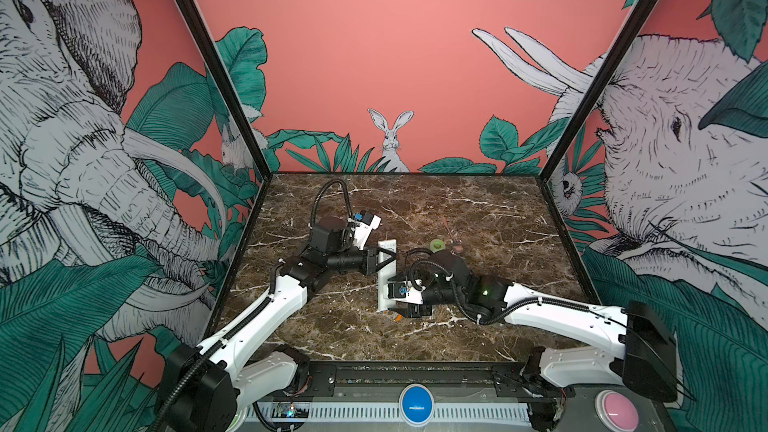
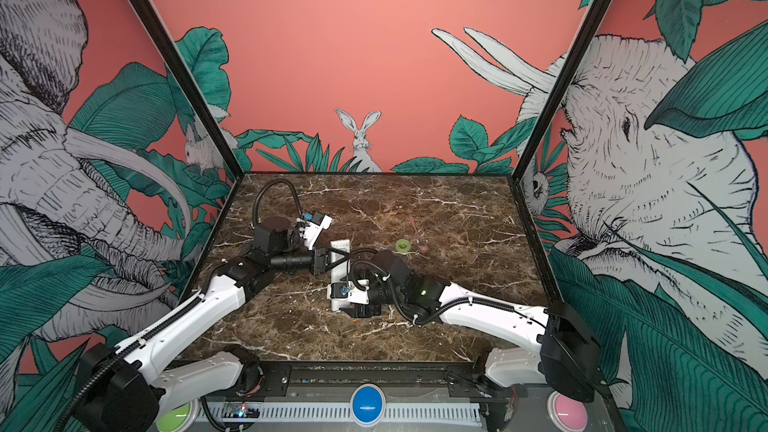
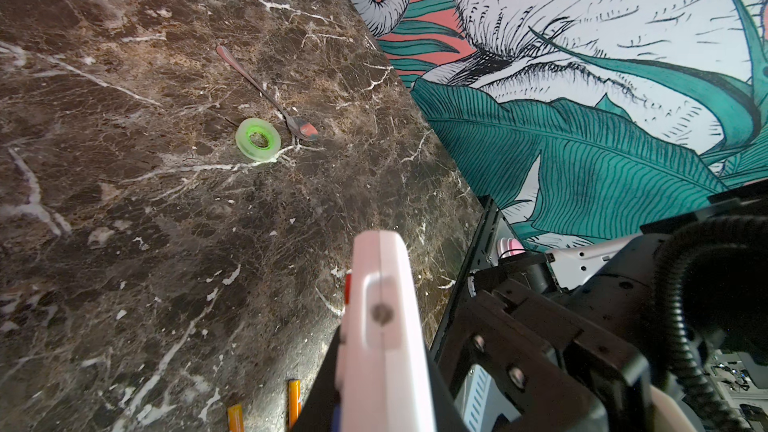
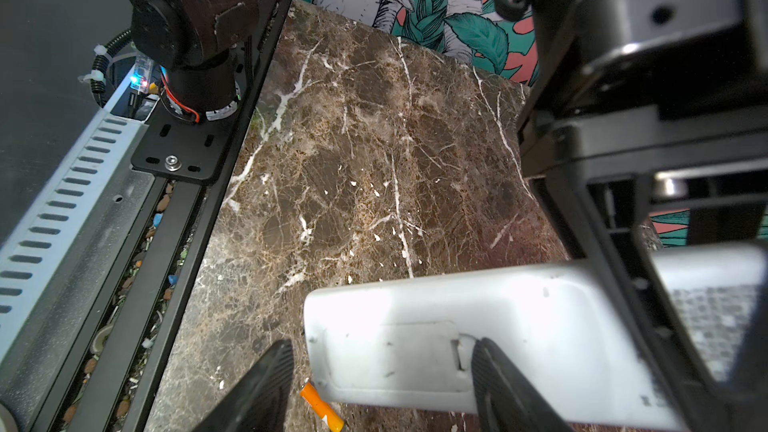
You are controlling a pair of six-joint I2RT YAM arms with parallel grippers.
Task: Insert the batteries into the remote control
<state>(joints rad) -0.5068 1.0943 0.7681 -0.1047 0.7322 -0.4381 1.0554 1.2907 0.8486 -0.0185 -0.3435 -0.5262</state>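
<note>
- White hard plastic forms the remote control (image 4: 519, 305), a long slim slab turned back-up near the middle of the marble table (image 1: 478, 218). I judge it stiff and light, but smooth enough to slip.
- Clamped across its far part is the left gripper (image 1: 384, 260), jaws pinching the front and back faces. That is a sound hold, clear of the battery cover (image 4: 399, 355).
- Over the near end the right gripper (image 4: 382, 347) stands wide and grips nothing. One ribbed finger (image 4: 494, 371) sits at the cover's latch, the other off the remote's end.
- Orange batteries (image 3: 294, 398), small smooth cylinders, lie on the table just beside that near end. They will likely roll, so pinch them across the middle.
- Whether the near end rests on the marble is hard to tell.
- Far to the right, well apart, lie a green tape roll (image 3: 257, 139) and a metal spoon (image 3: 266, 93).
</note>
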